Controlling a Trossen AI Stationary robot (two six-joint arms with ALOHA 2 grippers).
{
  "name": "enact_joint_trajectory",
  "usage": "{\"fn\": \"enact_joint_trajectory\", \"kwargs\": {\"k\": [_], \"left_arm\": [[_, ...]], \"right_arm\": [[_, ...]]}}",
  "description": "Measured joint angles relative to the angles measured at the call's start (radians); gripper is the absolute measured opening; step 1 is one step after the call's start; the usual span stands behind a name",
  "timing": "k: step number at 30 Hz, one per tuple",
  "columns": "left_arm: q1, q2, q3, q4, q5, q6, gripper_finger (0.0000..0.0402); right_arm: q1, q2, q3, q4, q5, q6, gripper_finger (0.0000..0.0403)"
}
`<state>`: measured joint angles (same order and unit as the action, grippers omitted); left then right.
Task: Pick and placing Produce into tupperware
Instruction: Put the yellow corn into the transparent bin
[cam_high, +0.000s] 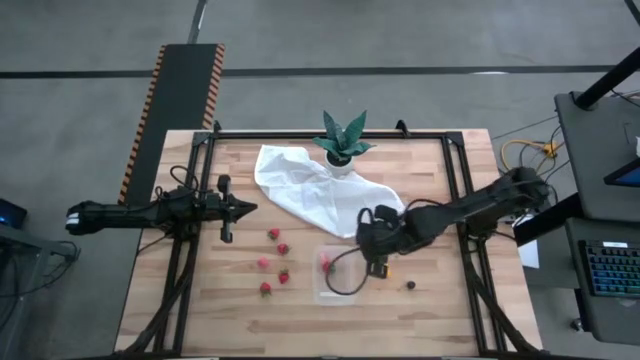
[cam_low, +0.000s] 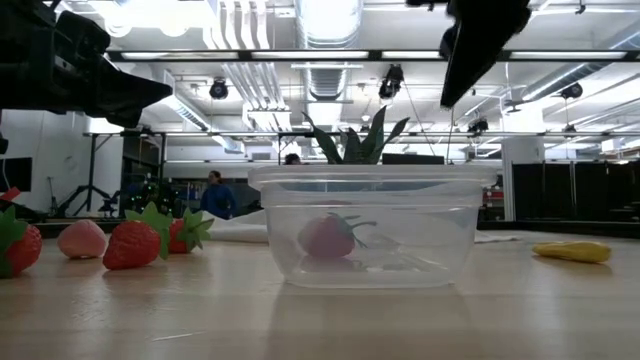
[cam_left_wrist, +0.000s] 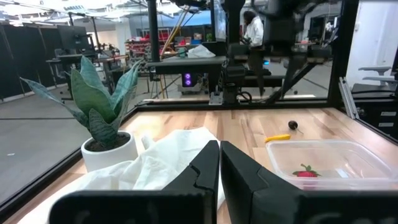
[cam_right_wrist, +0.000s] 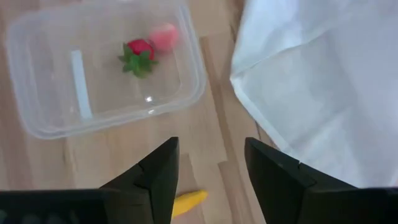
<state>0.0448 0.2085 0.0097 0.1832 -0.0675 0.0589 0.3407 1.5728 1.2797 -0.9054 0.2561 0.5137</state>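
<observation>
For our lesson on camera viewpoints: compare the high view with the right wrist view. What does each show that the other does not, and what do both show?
Only the high view shows the left gripper waiting shut at the table's left side, the potted plant, the loose strawberries on the wood and the dark round piece. Only the right wrist view shows the right gripper open, with a pink piece beside the strawberry. Both show the tupperware, the white cloth and the yellow sliver.

Even overhead ceiling light; soft shadows; blurred low-view foreground.
</observation>
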Motion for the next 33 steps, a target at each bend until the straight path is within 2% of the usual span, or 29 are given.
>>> {"fn": "enact_joint_trajectory", "kwargs": {"k": [5, 11, 16, 20, 28, 33], "left_arm": [[0.0, 0.004, 0.0, 0.0, 0.0, 0.0, 0.0], [0.0, 0.008, 0.0, 0.0, 0.0, 0.0, 0.0], [0.0, 0.01, 0.0, 0.0, 0.0, 0.0, 0.0], [0.0, 0.012, 0.0, 0.0, 0.0, 0.0, 0.0], [0.0, 0.012, 0.0, 0.0, 0.0, 0.0, 0.0], [0.0, 0.012, 0.0, 0.0, 0.0, 0.0, 0.0]], "right_arm": [[0.055, -0.085, -0.036, 0.002, 0.085, 0.072, 0.0171], [0.078, -0.103, -0.087, -0.006, 0.079, 0.145, 0.0171], [0.076, -0.099, -0.121, -0.036, 0.077, 0.309, 0.0177], [0.076, -0.099, -0.143, -0.045, 0.077, 0.363, 0.0188], [0.076, -0.098, -0.201, -0.05, -0.029, 0.533, 0.0196], [0.076, -0.098, -0.25, -0.052, -0.081, 0.574, 0.0196]]}}
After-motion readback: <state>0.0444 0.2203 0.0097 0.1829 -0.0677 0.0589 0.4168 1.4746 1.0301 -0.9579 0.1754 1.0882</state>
